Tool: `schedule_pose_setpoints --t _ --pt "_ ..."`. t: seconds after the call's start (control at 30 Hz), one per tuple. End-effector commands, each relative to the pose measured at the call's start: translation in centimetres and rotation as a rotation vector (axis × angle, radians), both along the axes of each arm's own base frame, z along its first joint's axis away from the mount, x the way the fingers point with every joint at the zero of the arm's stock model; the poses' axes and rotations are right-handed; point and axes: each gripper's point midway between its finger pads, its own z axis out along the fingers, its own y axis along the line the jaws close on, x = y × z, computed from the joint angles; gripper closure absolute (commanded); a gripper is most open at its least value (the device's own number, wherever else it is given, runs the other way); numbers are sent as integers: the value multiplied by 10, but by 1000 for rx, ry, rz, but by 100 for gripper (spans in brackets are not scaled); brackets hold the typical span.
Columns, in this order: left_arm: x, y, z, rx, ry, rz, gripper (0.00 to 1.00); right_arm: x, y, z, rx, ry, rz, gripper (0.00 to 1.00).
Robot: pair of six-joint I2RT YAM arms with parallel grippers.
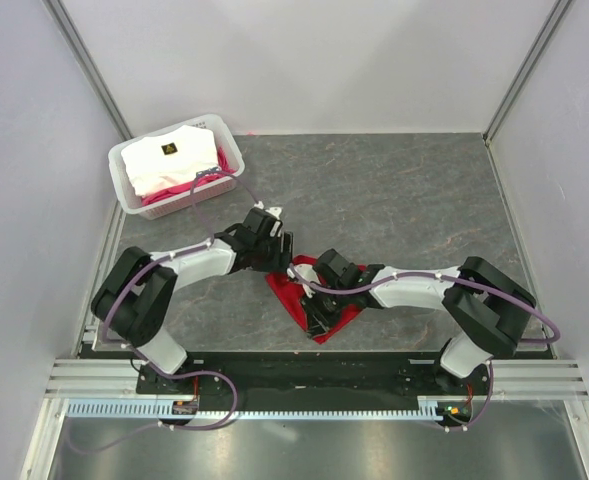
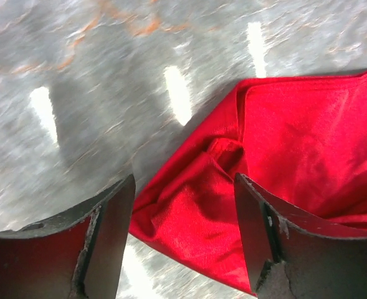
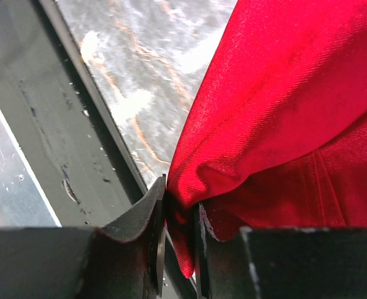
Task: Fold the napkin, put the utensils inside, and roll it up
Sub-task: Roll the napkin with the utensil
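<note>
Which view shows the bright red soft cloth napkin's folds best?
Left wrist view: the napkin lies close, uncovered, layers clear. Top view shows it small, partly hidden; right wrist view shows a large fold close up, pinched in the right gripper.

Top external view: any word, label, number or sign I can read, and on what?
None readable.
Small dark tag on the white cloth in the basket: light mark, too small to read.
No writing on the napkin or the table in any view.
</note>
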Motion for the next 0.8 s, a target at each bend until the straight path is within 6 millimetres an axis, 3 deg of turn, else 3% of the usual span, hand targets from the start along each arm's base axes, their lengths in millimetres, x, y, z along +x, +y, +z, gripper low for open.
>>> schedule_pose_setpoints --t 0.0,0.17,0.4,0.6,0.7,0.77 --pt "2 24 17 52 -100 43 27 -14 -8 -19 -72 14 73 75" --pt "-5 39 15 51 -127 84 23 -20 -4 -22 -74 20 100 75" --pt "-1 12 16 -80 -130 0 22 -21 -4 -23 -78 22 104 75" --pt "5 2 5 -91 -118 -32 22 -22 -4 -24 -81 24 104 75" --pt "-1 6 -6 -70 -79 -23 26 -23 -5 -24 -83 21 104 76" --pt "-5 9 -12 -58 -60 -14 34 -21 -4 -23 -78 16 103 75"
